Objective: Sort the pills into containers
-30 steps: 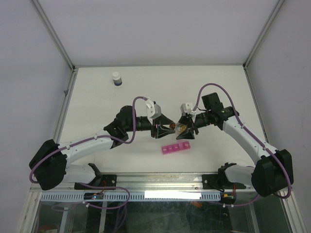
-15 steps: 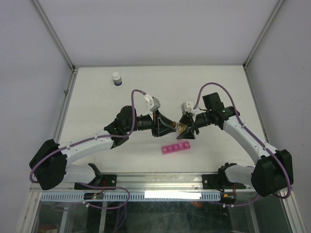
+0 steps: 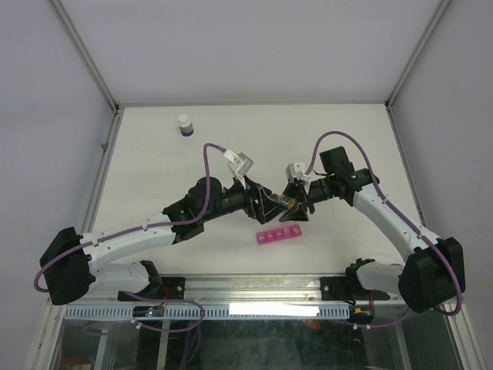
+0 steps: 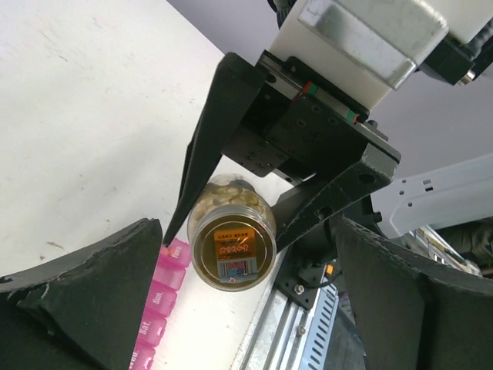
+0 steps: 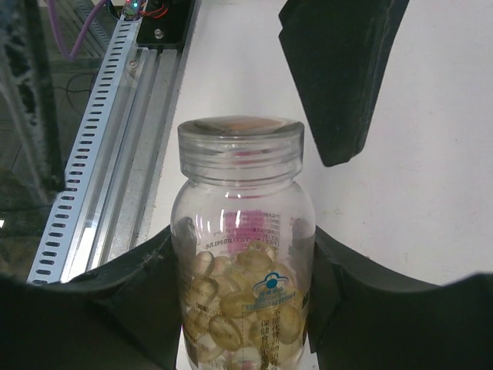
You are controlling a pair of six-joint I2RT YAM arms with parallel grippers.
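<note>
A clear bottle (image 5: 243, 254) of yellow softgel pills, its lid on, lies level above the table with my right gripper (image 5: 243, 308) shut on its body. My left gripper (image 4: 248, 231) faces the bottle's capped end (image 4: 234, 245); its jaws stand open on either side of the cap without touching it. In the top view the two grippers meet at the bottle (image 3: 286, 203), the left gripper (image 3: 269, 205) on its left and the right gripper (image 3: 297, 204) on its right. The pink containers (image 3: 279, 235) lie on the table just below them, lids shut, and also show under the bottle (image 4: 158, 297).
A small white-capped dark bottle (image 3: 184, 125) stands at the far left of the table. The metal rail of the table's near edge (image 4: 304, 331) runs in front of the pink strip. Both left fingers show in the right wrist view on either side of the cap.
My left gripper has gone from shut to open at the bottle's cap, and the left arm has stretched and turned toward it. The right arm and bottle have not moved.
</note>
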